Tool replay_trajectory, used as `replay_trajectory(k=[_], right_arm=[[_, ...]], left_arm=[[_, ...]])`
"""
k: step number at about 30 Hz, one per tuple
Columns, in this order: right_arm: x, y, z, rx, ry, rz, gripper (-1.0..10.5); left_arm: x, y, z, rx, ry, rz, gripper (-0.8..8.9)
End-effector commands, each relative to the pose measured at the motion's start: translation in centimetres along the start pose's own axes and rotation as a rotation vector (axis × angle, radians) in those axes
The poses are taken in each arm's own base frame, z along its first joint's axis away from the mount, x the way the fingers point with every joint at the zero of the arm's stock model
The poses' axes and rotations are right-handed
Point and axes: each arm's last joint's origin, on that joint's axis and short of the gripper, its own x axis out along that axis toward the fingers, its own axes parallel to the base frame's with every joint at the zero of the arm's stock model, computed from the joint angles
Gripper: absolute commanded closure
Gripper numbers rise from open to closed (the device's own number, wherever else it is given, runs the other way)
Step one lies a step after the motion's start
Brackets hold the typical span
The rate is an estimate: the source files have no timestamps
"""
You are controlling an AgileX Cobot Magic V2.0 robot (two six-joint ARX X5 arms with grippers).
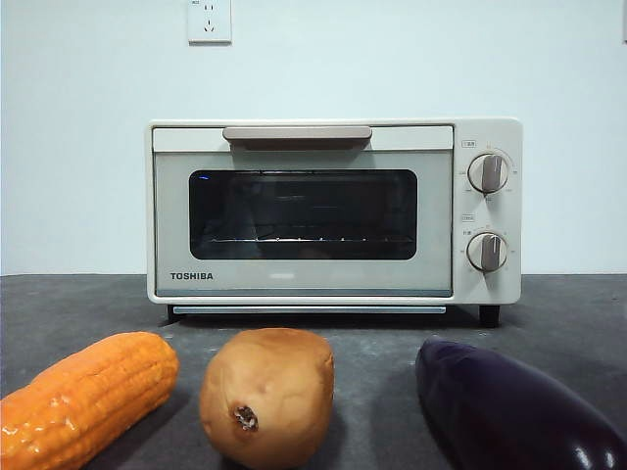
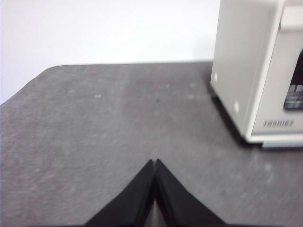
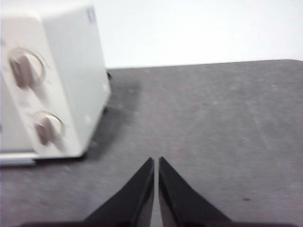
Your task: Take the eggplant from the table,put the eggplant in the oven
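Observation:
The dark purple eggplant [image 1: 514, 411] lies on the grey table [image 1: 568, 313] at the front right, in the front view only. Behind it stands the cream-white oven [image 1: 333, 211] with its glass door closed and its beige handle [image 1: 297, 133] on top. In the left wrist view my left gripper [image 2: 155, 161] is shut and holds nothing, hovering over bare table beside the oven's side wall [image 2: 241, 71]. My right gripper [image 3: 155, 160] is also shut and holds nothing, over the table beside the oven's knob side [image 3: 52, 85]. Neither gripper shows in the front view.
An orange corn cob [image 1: 83, 397] lies at the front left and a brown pear [image 1: 266, 395] sits in the front middle, left of the eggplant. A white wall with a socket [image 1: 209, 20] rises behind the oven.

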Motion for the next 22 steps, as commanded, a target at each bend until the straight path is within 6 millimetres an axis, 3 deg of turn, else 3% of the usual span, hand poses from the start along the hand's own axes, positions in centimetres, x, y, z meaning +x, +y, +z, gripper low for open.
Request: replay_trajectory(k=[1, 8, 12, 22], right_arm=[[0.0, 0.2, 0.1, 0.154, -0.002, 0.046, 9.4], [-0.1, 0.4, 0.6, 0.304, -0.012, 0.105, 9.4], [-0.4, 0.6, 1.5, 0.319, -0.016, 0.157, 9.4], [-2.5, 1.6, 7.8, 0.333, 0.037, 0.143, 9.4]], left_arm=[[0.2, 0.0, -0.5, -0.285, -0.014, -0.006, 8.10], [0.2, 0.0, -0.2, -0.494, -0.034, -0.018, 8.10], [0.0, -0.1, 0.5, -0.520, -0.031, -0.058, 8.10], [-1.3, -0.4, 5.2, -0.497, 0.090, -0.114, 8.09]])
